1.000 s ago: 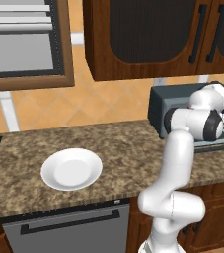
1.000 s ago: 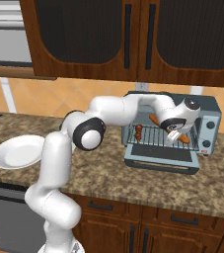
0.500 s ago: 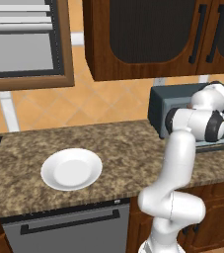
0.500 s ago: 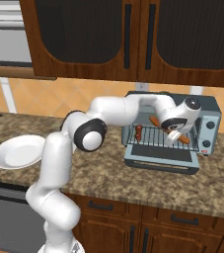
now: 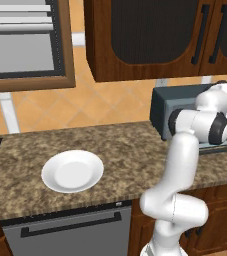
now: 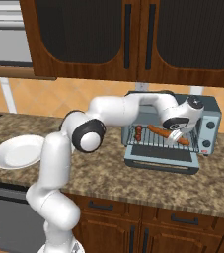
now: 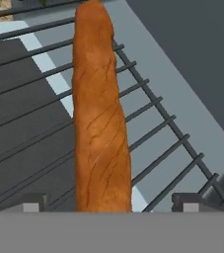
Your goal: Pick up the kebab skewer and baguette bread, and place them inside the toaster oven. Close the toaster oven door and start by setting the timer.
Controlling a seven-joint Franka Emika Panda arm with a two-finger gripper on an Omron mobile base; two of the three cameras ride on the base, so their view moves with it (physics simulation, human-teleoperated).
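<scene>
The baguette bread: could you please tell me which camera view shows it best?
The hand view: the baguette bread lies close up along the wire rack. The right base view shows it small inside the toaster oven; the left base view hides it.

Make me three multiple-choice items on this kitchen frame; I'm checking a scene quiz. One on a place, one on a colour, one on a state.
1. Where does the baguette bread lie?
A. on the white plate
B. on the toaster oven's wire rack
C. on the counter

2. What colour is the plate?
A. white
B. blue
C. black

3. How does the toaster oven door stand?
A. shut
B. folded down open
C. removed

Answers: 1 B, the loaf rests on the rack bars; 2 A, the dish on the counter is white; 3 B, the door lies flat before the toaster oven.
</scene>
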